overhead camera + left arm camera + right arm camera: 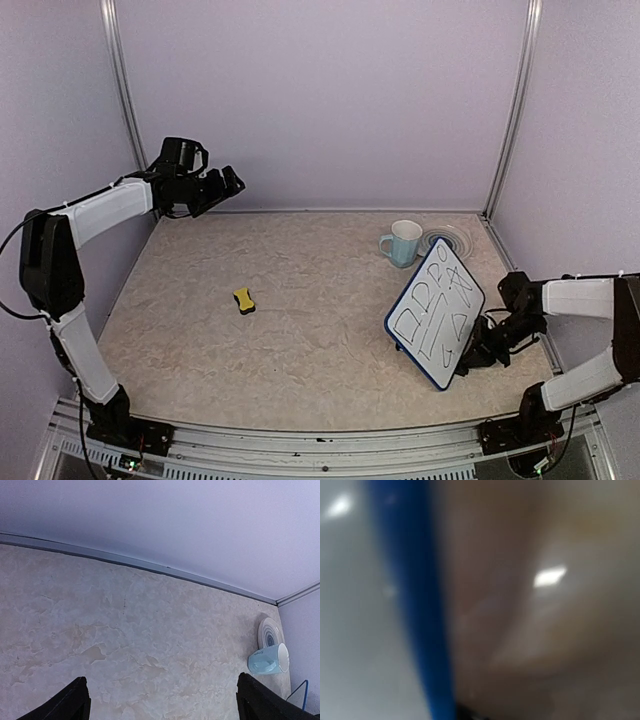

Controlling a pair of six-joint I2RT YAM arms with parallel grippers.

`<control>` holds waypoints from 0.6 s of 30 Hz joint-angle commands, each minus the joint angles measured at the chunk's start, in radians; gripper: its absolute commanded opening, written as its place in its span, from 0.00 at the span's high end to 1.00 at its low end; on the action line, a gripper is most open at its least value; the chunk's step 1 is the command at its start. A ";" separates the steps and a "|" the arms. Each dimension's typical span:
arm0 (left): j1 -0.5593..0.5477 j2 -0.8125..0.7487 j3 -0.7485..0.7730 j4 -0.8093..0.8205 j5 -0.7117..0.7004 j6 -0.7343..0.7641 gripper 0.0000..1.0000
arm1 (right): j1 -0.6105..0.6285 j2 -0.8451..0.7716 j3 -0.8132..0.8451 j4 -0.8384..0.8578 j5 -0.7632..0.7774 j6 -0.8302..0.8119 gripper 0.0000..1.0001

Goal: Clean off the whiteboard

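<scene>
1. Black fingers [75, 702] of the left gripper [222, 185] stand wide apart with nothing between them. The gripper hangs high above the table's [300, 340] far left corner, near the back wall [320, 100].
2. The right gripper [478, 352] sits low on the right, tucked against the back of the whiteboard [435, 312] at its near right edge. I cannot tell whether it is clamped on the board: the board hides the fingertips from above, and the wrist view is a blur.
3. That wrist view shows the blue rim [415, 605], very close and running top to bottom.
4. The whiteboard stands tilted up at the table's right side, its face covered in black marker scribbles.
5. Near its far corner stands a light-blue mug [403, 243], with a white plate [452, 238] with blue rings just beside it.
6. A yellow sponge eraser [244, 300] lies left of centre, well apart from both grippers.
</scene>
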 commanded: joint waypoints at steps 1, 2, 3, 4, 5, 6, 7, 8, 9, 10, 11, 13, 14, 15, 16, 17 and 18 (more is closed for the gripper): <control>-0.012 0.016 -0.010 0.029 0.002 -0.009 0.01 | 0.105 -0.066 -0.018 0.034 -0.065 0.135 1.00; -0.011 0.016 -0.013 0.031 0.002 -0.010 0.01 | 0.115 -0.081 -0.019 0.033 -0.063 0.135 0.99; -0.013 0.016 -0.012 0.034 0.003 -0.011 0.01 | 0.116 -0.092 -0.016 0.022 -0.056 0.120 0.97; -0.014 0.017 -0.012 0.034 0.004 -0.011 0.01 | 0.117 -0.094 -0.003 -0.001 -0.033 0.087 0.96; -0.013 0.016 -0.012 0.035 0.007 -0.011 0.01 | 0.116 -0.088 0.020 -0.036 0.018 0.045 0.94; -0.013 0.016 -0.010 0.037 0.010 -0.011 0.01 | 0.117 -0.083 0.044 -0.084 0.048 0.001 0.93; -0.014 0.016 -0.010 0.037 0.010 -0.012 0.01 | 0.116 -0.082 0.067 -0.105 0.079 -0.031 0.91; -0.015 0.016 -0.010 0.037 0.011 -0.010 0.01 | 0.117 -0.091 0.089 -0.136 0.112 -0.054 0.89; -0.015 0.017 -0.008 0.038 0.010 -0.010 0.01 | 0.117 -0.105 0.103 -0.160 0.135 -0.068 0.85; -0.015 0.017 -0.008 0.038 0.011 -0.011 0.01 | 0.116 -0.121 0.108 -0.167 0.152 -0.075 0.75; -0.015 0.017 -0.010 0.040 0.011 -0.012 0.01 | 0.117 -0.133 0.105 -0.174 0.159 -0.079 0.71; -0.015 0.019 -0.012 0.044 0.014 -0.014 0.01 | 0.124 -0.141 0.087 -0.180 0.144 -0.095 0.70; -0.015 0.018 -0.014 0.046 0.014 -0.015 0.01 | 0.137 -0.149 0.087 -0.179 0.135 -0.103 0.69; -0.015 0.018 -0.015 0.049 0.014 -0.015 0.01 | 0.156 -0.164 0.088 -0.177 0.127 -0.112 0.68; -0.015 0.016 -0.019 0.052 0.014 -0.015 0.01 | 0.176 -0.182 0.092 -0.173 0.127 -0.120 0.67; -0.016 0.013 -0.020 0.058 0.015 -0.015 0.01 | 0.202 -0.209 0.097 -0.170 0.132 -0.123 0.64; -0.016 0.012 -0.022 0.059 0.015 -0.015 0.01 | 0.233 -0.223 0.101 -0.167 0.141 -0.118 0.63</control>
